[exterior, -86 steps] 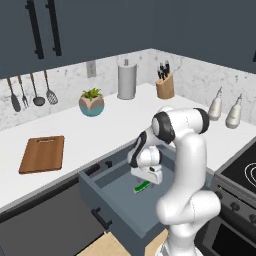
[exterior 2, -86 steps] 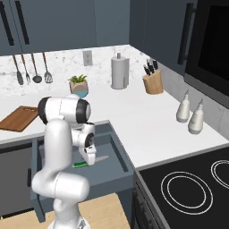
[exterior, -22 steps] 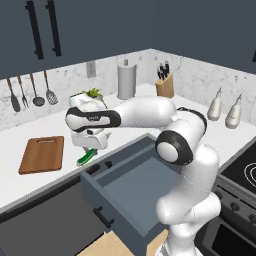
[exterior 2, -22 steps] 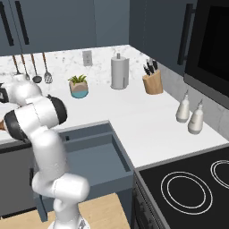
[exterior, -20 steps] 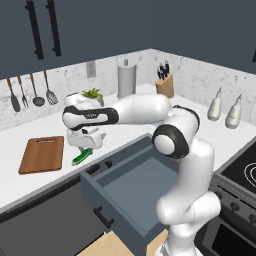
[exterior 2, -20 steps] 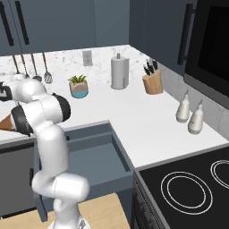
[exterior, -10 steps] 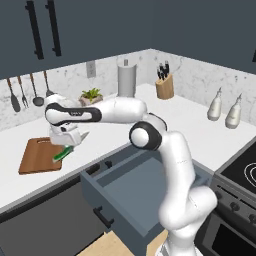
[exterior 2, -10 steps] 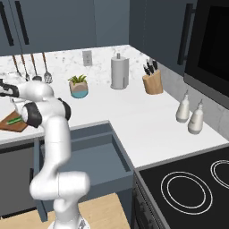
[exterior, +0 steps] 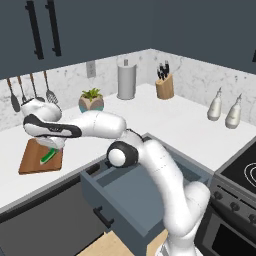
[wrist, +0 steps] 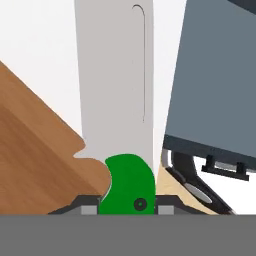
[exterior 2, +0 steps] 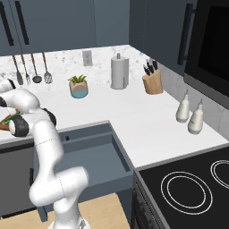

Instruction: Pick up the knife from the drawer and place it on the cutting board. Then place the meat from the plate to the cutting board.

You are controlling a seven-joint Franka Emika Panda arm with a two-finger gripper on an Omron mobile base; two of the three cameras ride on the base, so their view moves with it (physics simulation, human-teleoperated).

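1. The claw (wrist: 128, 206) is seen clamped on the knife (wrist: 117, 100): the green handle is held between the two fingertips, one at either side of it.
2. From the claw, the pale blade is carried straight ahead, up the middle of the hand view.
3. The cutting board (exterior: 33, 154) lies directly under the claw; in the hand view its brown wood (wrist: 35, 150) is seen to the left of the blade and beneath it.
4. In the left base view the knife's green handle (exterior: 48, 156) is seen just below the hand, over the right part of the board; whether the board is touched cannot be told.
5. The drawer (exterior: 132, 187) stands open, well apart from the claw, behind it along the arm.
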